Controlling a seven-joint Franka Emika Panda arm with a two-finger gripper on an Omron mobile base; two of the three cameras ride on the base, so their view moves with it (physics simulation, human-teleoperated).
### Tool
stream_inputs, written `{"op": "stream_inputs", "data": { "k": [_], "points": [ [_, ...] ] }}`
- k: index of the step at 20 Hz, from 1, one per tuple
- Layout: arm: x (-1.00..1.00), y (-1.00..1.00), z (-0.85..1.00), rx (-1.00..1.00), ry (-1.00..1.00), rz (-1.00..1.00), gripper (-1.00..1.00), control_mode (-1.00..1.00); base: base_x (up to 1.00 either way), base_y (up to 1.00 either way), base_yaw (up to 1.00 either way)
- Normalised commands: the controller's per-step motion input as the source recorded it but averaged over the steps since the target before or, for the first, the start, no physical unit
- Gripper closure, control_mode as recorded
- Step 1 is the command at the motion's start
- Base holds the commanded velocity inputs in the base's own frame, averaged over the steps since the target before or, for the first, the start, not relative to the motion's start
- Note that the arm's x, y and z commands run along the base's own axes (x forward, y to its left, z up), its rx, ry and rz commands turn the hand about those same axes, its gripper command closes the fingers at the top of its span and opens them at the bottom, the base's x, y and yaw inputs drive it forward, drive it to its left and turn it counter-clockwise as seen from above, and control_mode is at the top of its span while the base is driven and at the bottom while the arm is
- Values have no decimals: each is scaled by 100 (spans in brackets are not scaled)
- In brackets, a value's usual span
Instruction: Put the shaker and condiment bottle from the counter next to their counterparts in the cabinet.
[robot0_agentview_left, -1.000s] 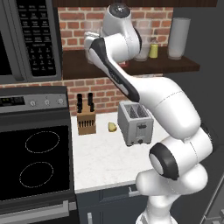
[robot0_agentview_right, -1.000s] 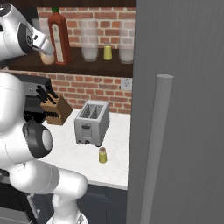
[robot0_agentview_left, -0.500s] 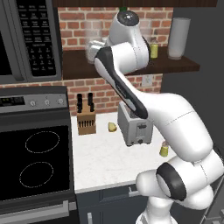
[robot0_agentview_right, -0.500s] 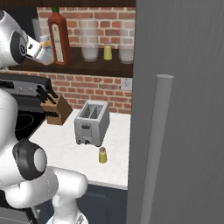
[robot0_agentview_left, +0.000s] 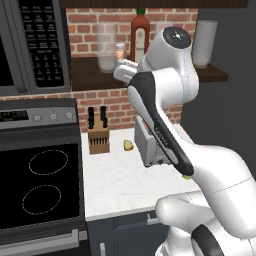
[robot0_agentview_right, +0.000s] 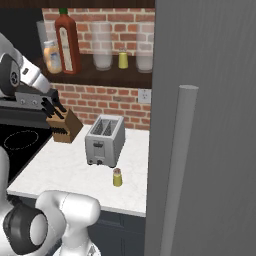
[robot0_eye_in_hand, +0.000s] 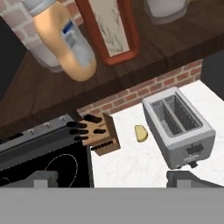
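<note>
The small orange condiment bottle stands on the dark cabinet shelf, right beside the tall dark-red bottle with the green cap. In the hand view the condiment bottle sits up and to the left of the fingers, apart from them. My gripper is open, fingertips spread wide with nothing between them, and it hovers just in front of the shelf. The olive-yellow shaker stands on the white counter in front of the toaster. A bright yellow shaker is on the shelf between two glasses.
A silver toaster and a knife block stand at the back of the counter, with a small yellow piece between them. The stove is to the left and the microwave above it. A grey door with a handle fills the right.
The arm has swung right along the shelf. The orange bottle, earlier at the gripper, now stands free beside the red bottle, and the hand has drawn back from it.
</note>
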Motion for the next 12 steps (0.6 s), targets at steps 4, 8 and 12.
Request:
{"op": "stream_inputs", "data": {
  "k": [4,8,12],
  "points": [
    [-86,-18,-15,6,0,-3,-100,-100,0,0,0],
    [-76,-15,-19,4,0,-4,-100,-100,0,0,0],
    [-63,-13,-21,2,0,-6,-100,-100,0,0,0]
  ]
}}
